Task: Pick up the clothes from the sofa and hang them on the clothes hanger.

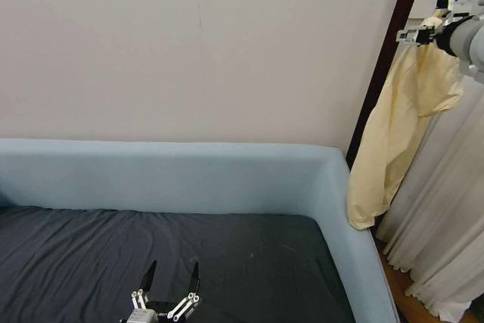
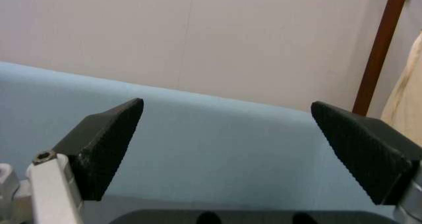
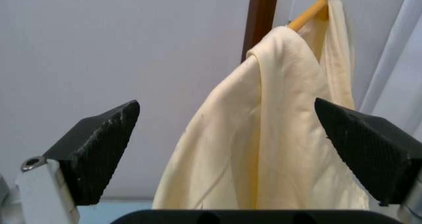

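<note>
Pale yellow garment point(image 1: 393, 141), soft and creased, draped on a yellow hanger point(image 3: 309, 14) past the right end of the sofa point(image 1: 189, 172), hem reaching armrest height. Right gripper point(image 1: 414, 33) high above that end, fingers spread, empty. Left gripper point(image 1: 172, 277) low over the sofa's dark seat point(image 1: 76, 255), also spread wide. Behind the light blue sofa, a plain wall point(image 1: 189, 51); beyond its right end, dark post point(image 1: 382, 58) and white curtain point(image 1: 446, 225).
</note>
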You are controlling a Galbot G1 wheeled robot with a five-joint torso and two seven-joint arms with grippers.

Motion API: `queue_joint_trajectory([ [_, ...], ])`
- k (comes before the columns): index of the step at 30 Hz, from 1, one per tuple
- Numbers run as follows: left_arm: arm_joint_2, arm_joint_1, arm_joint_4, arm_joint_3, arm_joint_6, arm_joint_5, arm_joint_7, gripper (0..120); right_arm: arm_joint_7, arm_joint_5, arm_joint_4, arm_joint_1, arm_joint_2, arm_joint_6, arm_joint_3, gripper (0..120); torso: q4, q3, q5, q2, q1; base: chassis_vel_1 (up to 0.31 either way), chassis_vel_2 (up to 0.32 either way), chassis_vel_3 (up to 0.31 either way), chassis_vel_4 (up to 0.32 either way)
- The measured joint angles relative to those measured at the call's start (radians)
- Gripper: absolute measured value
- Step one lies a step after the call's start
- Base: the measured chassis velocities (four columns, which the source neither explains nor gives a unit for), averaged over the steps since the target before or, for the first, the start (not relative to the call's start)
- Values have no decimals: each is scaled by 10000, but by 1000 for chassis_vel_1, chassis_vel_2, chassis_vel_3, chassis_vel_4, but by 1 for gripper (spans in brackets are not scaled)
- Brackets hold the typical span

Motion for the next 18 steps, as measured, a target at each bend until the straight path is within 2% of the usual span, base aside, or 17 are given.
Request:
queue_joint_trajectory([
  [1, 0, 0, 0, 0, 0, 0, 0, 100, 0, 0, 0, 0, 0, 0, 0, 100, 0, 0, 0, 0, 0, 0, 0, 0, 0],
  [4, -15, -10, 28, 28, 6, 50, 28, 100, -598, -141, 1504, -2520, -1290, 875, 1818, 100, -16, -2, 8, 1, -3, 0, 0, 0, 0],
  [6, -17, -9, 38, 33, 6, 51, 38, 100, -647, -142, 1791, -2943, -1514, 1082, 2068, 100, -14, -2, 7, 0, -2, 0, 0, 0, 0],
  [8, -48, -43, 112, 57, -29, 77, 81, 100, -788, -179, 2397, -3986, -1968, 1844, 2655, 100, -6, -3, -4, 2, -3, 0, 0, 0, 0],
  [9, -55, -46, 119, 57, -36, 81, 84, 100, -807, -194, 2434, -4071, -1987, 1909, 2705, 100, -6, -3, -4, 2, -3, 0, 0, 0, 0],
  [10, -128, -51, 138, 47, -71, 96, 97, 100, -1005, -464, 2638, -4937, -2021, 2390, 3319, 100, 3, -1, -6, 0, -2, 0, 0, 0, 0],
  [11, -128, -51, 138, 47, -71, 96, 97, 100, -1005, -464, 2638, -4937, -2021, 2390, 3319, 100, 3, -1, -6, 0, -2, 0, 0, 0, 0],
  [12, -232, 11, 125, -4, -118, 127, 102, 100, -1181, -860, 2723, -5813, -1881, 2765, 3969, 100, -2, -1, -8, 1, -2, 0, 0, 0, 0],
  [15, -377, 129, 81, -100, -195, 165, 104, 100, -1557, -1476, 2819, -7284, -1541, 3235, 4881, 100, 2, 0, -1, 0, -2, 0, 0, 0, 0],
  [16, -425, 182, 62, -182, -229, 168, 105, 100, -2038, -2279, 2788, -8765, -1160, 3785, 5990, 100, 3, 1, 2, -1, 1, 0, 0, 0, 0],
  [17, -425, 182, 62, -182, -229, 168, 105, 100, -2038, -2279, 2788, -8765, -1160, 3785, 5990, 100, 3, 1, 2, -1, 1, 0, 0, 0, 0],
  [18, -430, 179, 70, -231, -232, 163, 104, 100, -2539, -2974, 2755, -10246, -768, 4307, 6820, 100, -1, 0, -5, 0, 0, 0, 0, 0, 0],
])
